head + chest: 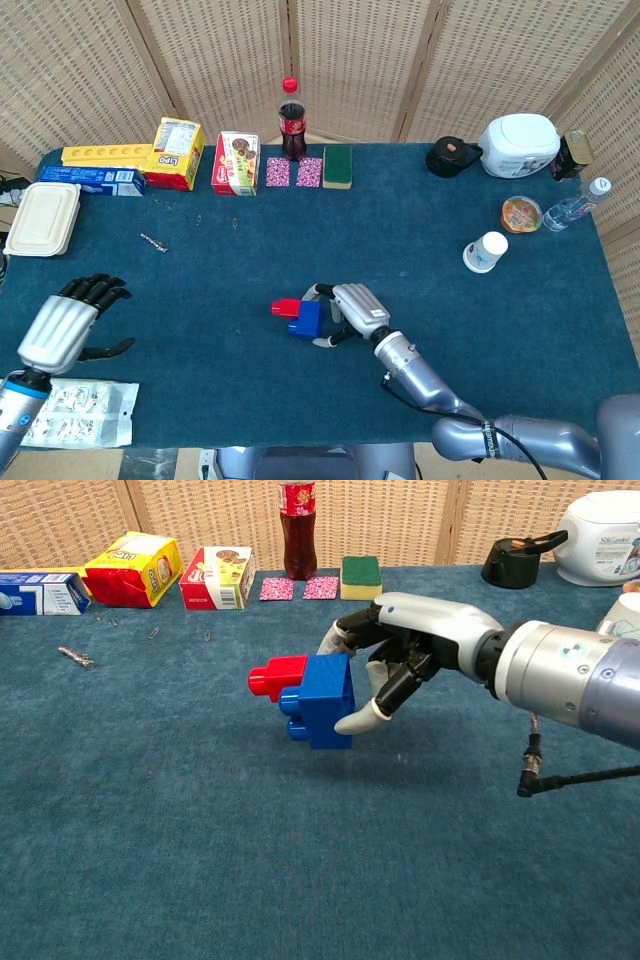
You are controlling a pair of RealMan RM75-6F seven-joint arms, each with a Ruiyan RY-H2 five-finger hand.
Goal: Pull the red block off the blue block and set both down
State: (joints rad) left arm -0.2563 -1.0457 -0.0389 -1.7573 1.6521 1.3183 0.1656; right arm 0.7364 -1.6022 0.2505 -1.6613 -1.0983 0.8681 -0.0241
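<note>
**Right hand holds the joined blocks off the cloth**

Seen from the head view, the right hand [352, 311] grips the blue block [304, 320] near the middle of the blue table [420, 230], fingers wrapped over its right side. The red block [285, 307] sticks out from the blue block's upper left, attached to it. At the left edge, the left hand [70, 325] hangs above the table with its fingers spread and nothing in it, just above a clear packet [80, 412] at the front corner. Along the far edge stand a cola bottle [291, 120], a green sponge [337, 166], a red snack box [236, 162] and a yellow box [176, 152]. A paper cup [486, 251] stands to the right.

From the chest view, the right hand [400, 660] clasps the blue block [322, 700] with fingers above and thumb below. Both blocks are clear of the cloth, tilted, with the red block [278, 677] pointing left from the blue one's top. The left hand is out of this picture.
</note>
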